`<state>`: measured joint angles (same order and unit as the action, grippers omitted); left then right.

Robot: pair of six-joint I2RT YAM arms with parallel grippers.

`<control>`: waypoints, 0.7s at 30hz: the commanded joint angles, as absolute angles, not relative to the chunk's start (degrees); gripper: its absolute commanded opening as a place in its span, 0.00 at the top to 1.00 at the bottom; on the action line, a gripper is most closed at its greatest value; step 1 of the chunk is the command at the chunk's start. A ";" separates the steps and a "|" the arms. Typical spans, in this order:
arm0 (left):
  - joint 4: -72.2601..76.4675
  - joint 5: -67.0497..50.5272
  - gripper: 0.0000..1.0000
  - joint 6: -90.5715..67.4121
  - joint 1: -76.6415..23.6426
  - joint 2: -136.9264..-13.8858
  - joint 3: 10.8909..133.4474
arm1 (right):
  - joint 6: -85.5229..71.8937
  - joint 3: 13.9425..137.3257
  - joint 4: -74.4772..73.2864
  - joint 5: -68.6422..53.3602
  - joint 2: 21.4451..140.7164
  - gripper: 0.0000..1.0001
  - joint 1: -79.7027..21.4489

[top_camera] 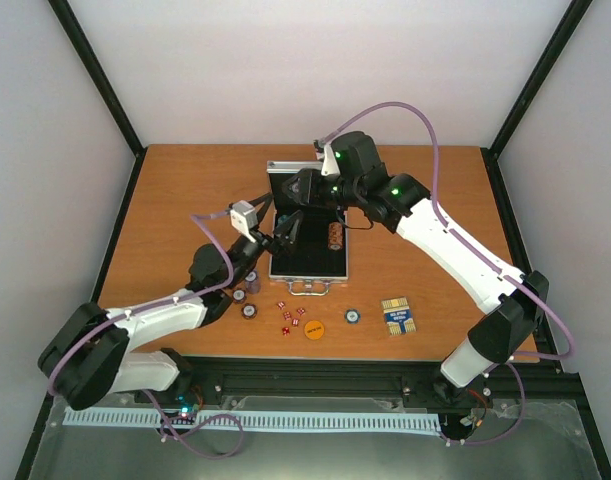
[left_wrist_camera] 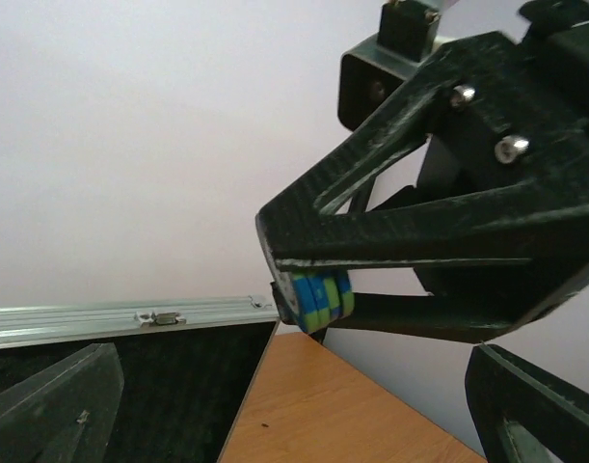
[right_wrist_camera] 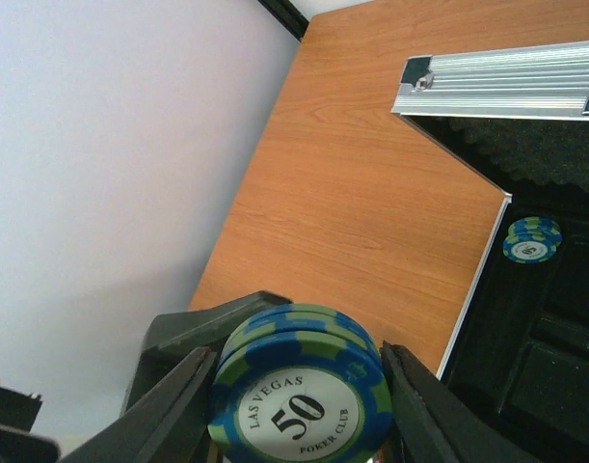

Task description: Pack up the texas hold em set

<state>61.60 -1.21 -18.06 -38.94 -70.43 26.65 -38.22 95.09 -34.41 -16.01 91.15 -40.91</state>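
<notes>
**Chip stack held beside the open case**

On the wooden table (top_camera: 185, 200) the silver case (top_camera: 310, 275) lies open, with a few chips (right_wrist_camera: 532, 238) on its black lining. The right gripper (right_wrist_camera: 302, 386) clamps a blue-green chip stack (right_wrist_camera: 294, 415) near the case's left edge. The left gripper (top_camera: 287, 230), jaws wide and empty, crowds close. In front of the case lie the card deck (top_camera: 398, 316), orange disc (top_camera: 314, 328), loose chips (top_camera: 247, 300) and red dice (top_camera: 290, 315).

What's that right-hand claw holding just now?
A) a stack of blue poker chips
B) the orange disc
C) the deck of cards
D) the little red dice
A: the right gripper pinches a stack of blue poker chips marked 50, while the dice, card deck and orange disc lie on the table.
</notes>
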 commanded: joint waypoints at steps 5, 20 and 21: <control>69.19 1.69 0.00 -20.66 -38.76 -74.75 31.96 | -37.84 96.23 -33.91 -17.72 90.55 0.90 -41.04; 72.59 2.39 0.03 -22.90 -38.76 -77.73 34.20 | -37.34 96.37 -34.57 -18.53 90.68 0.90 -41.12; 72.53 2.50 0.04 -22.81 -38.76 -77.84 34.55 | -37.30 96.29 -34.62 -18.62 90.62 0.90 -41.13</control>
<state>67.20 1.32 -21.50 -38.94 -77.38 31.44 -38.17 95.11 -34.39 -17.37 91.13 -40.91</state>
